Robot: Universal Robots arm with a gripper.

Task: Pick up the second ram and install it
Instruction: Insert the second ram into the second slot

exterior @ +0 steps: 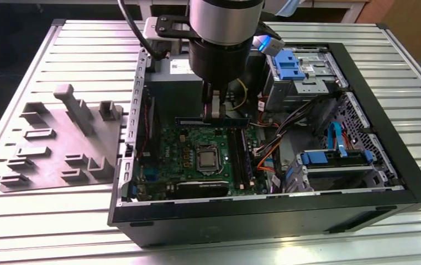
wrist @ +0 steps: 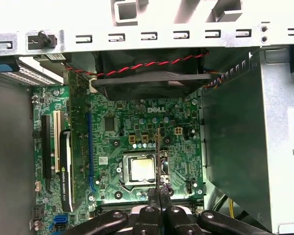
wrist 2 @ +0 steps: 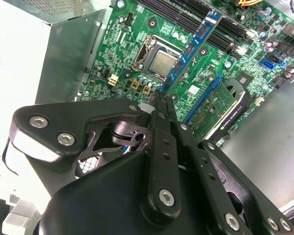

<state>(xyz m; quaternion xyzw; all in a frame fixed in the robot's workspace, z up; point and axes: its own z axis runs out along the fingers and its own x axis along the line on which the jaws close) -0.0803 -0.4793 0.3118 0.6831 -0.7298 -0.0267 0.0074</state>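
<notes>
Two black fingers of the gripper are pressed together on the second ram. In the exterior view they pinch the dark blue-green stick near its middle. The stick hangs level in the air inside the open computer case, above the green motherboard and not touching it. It lies crosswise to the long black memory slots, which run along the board on the exterior view's right of the CPU socket.

In the second wrist view the ram's blue face with its black chips reaches out from the fingertips across the board, past the socket. In the first wrist view the stick shows edge-on as a thin line over the socket, with a graphics card standing in the board to one side and a black fan beyond.

The case lies on its side on a slatted metal table. A grey moulded fixture sits beside it on the exterior view's left.
</notes>
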